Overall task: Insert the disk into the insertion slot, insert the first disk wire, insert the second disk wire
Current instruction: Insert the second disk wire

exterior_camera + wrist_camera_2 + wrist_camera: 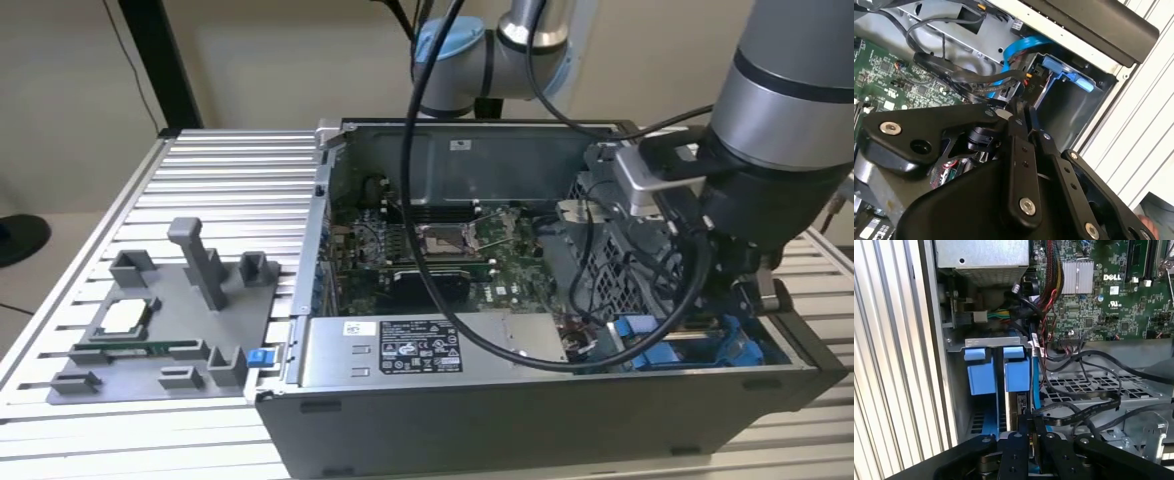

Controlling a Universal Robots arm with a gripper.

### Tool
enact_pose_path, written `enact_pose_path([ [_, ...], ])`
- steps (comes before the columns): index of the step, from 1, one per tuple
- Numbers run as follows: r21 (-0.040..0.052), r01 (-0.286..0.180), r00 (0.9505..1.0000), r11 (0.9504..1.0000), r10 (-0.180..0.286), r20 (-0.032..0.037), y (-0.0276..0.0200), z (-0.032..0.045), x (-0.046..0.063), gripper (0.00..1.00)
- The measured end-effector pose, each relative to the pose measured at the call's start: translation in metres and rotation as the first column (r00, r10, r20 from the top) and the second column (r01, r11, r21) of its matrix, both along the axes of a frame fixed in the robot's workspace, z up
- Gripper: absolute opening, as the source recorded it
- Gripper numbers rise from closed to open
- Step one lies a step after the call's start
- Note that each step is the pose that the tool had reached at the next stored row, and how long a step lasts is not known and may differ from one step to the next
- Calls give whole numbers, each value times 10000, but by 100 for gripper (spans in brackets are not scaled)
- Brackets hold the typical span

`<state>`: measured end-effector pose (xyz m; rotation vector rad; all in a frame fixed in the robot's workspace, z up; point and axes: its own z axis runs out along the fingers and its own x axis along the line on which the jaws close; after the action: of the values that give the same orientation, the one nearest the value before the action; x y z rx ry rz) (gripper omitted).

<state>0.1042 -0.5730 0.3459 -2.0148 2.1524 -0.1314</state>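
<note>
My gripper (1031, 422) hangs low in the front corner of the open computer case, its black fingers pressed together on the end of a flat black disk wire (1079, 410). In the second wrist view the gripper (1022, 107) stands just before the blue carrier (1066, 70). The disk (1019, 407) sits edge-on in the insertion slot (985, 422), between blue rails, with two blue tabs (1017, 372) at its end. The exterior view has the arm (787, 120) reaching down to the blue rails (667, 345) at that view's right.
The perforated metal cage (1089, 385) lies beside the slot, crossed by loose black cables (1104, 362). The green motherboard (441, 260) and grey power-supply box (414, 345) take up the case's middle. A grey fixture (160, 320) with parts rests on the ribbed table (227, 170).
</note>
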Motion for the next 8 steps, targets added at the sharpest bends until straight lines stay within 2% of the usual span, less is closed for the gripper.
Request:
enact_pose_path([
  [8, -3, -266, 9996, 9996, 266, 8, -18, -26, 17, 0],
])
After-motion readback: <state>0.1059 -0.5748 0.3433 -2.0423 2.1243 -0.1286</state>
